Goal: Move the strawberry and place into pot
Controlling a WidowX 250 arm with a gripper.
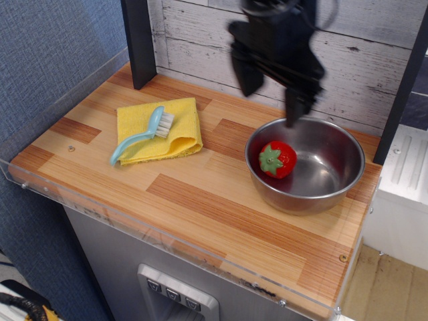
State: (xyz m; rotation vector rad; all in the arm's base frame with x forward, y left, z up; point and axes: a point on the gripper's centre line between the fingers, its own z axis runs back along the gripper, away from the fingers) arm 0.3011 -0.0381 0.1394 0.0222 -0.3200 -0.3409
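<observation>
Strawberry [277,160] in pot [348,175] (below spread end effector [271,93]).

The strawberry [277,160] lies inside the pot [348,179], open tool [272,90] above.

no readable text, label, brand, number or sign anywhere in the frame, none on the pot [348,175] at right of centre, none on the strawberry [278,160] inside it, none on the yellow cloth [179,126] at upper left
</observation>
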